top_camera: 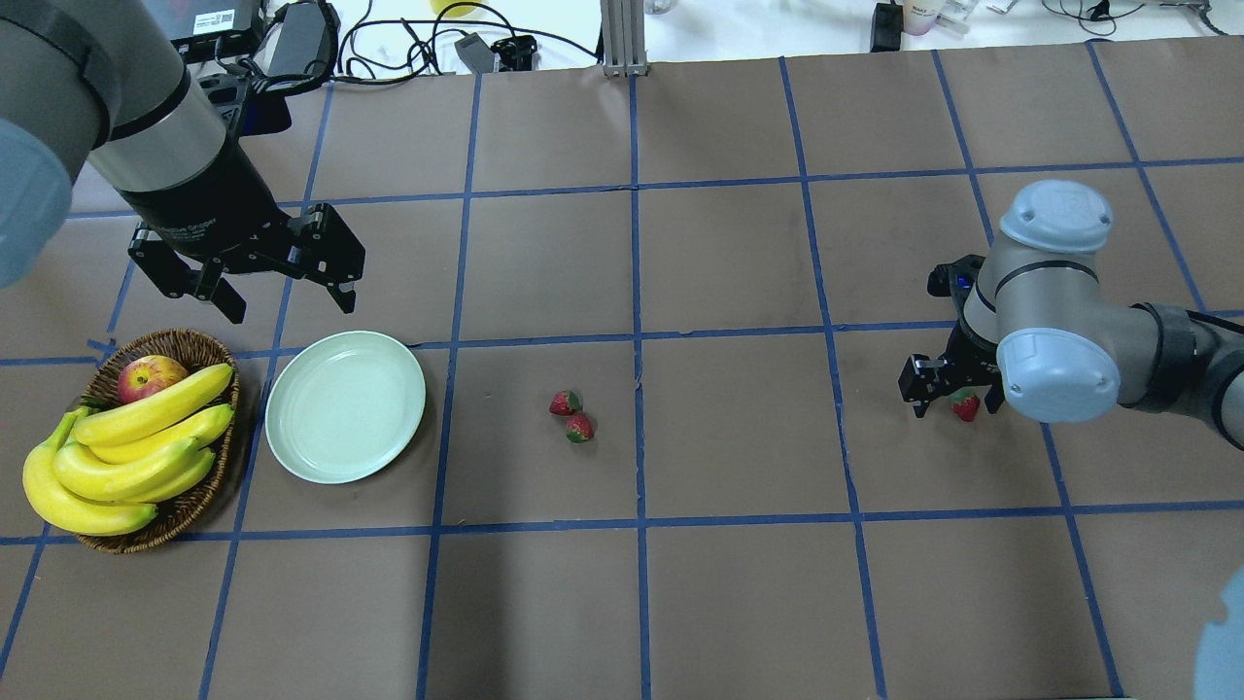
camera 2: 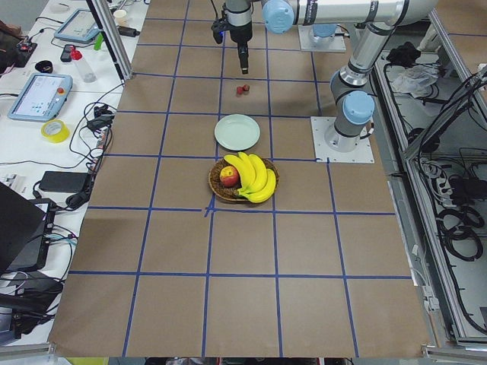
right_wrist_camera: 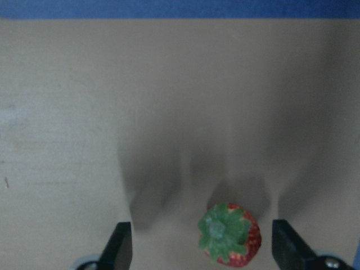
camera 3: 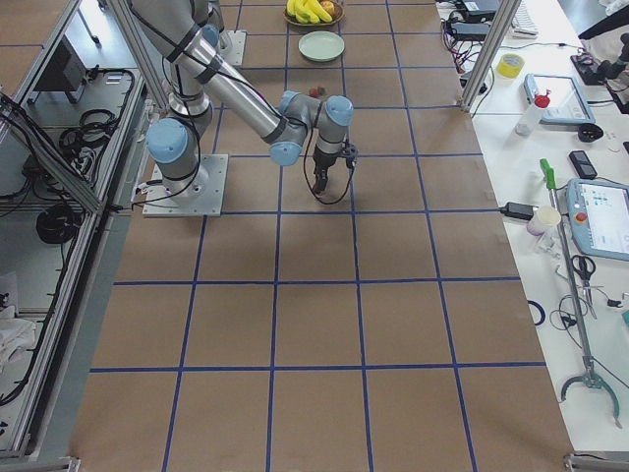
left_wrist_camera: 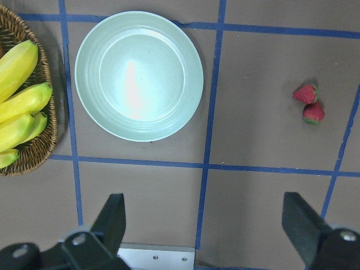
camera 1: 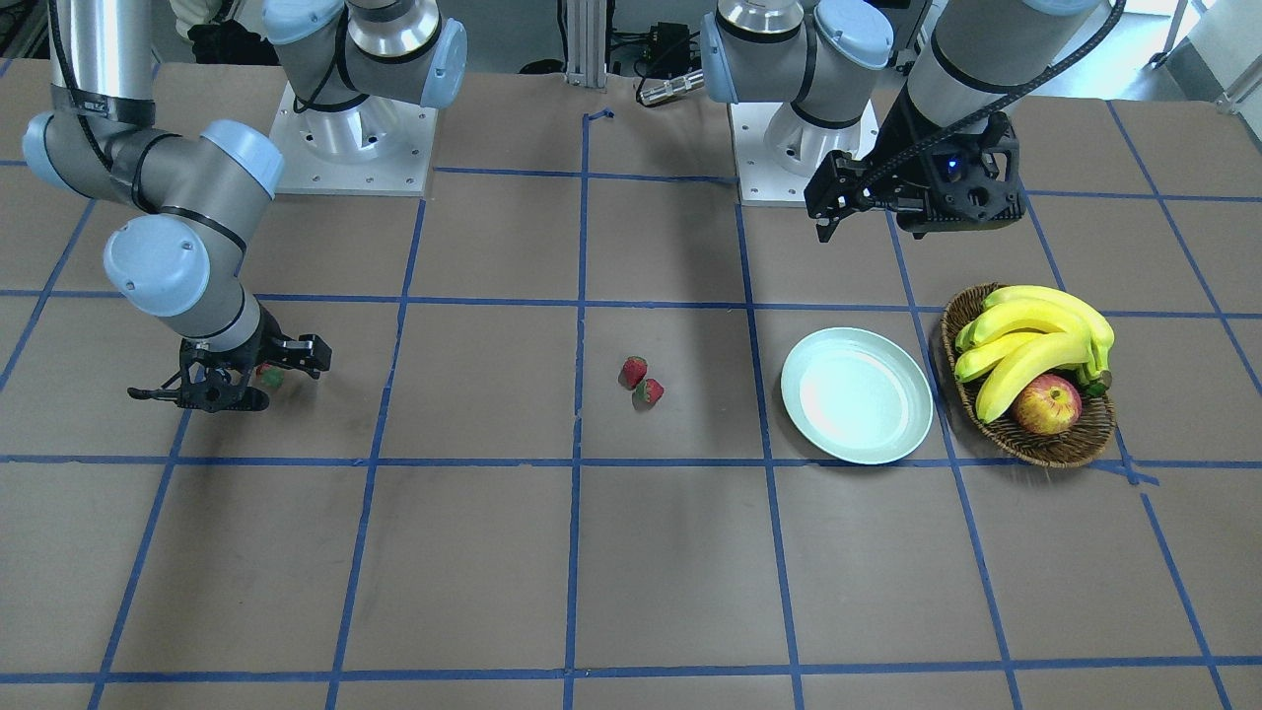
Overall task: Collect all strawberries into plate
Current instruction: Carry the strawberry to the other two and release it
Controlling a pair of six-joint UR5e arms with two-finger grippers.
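Two strawberries point(top_camera: 571, 415) lie touching near the table's middle; they also show in the left wrist view point(left_wrist_camera: 309, 103). A third strawberry point(top_camera: 965, 404) lies on the table between the fingers of my right gripper point(top_camera: 955, 389). That gripper is open and low around it, with a gap on both sides in the right wrist view point(right_wrist_camera: 229, 234). The pale mint plate point(top_camera: 346, 405) is empty. My left gripper point(top_camera: 282, 292) is open and empty, held high over the table just beyond the plate point(left_wrist_camera: 139, 76).
A brown wicker basket point(top_camera: 190, 342) with bananas point(top_camera: 136, 437) and a red-yellow apple point(top_camera: 151, 377) stands right beside the plate, on its outer side. Blue tape lines grid the brown table. Cables and boxes lie along the far edge.
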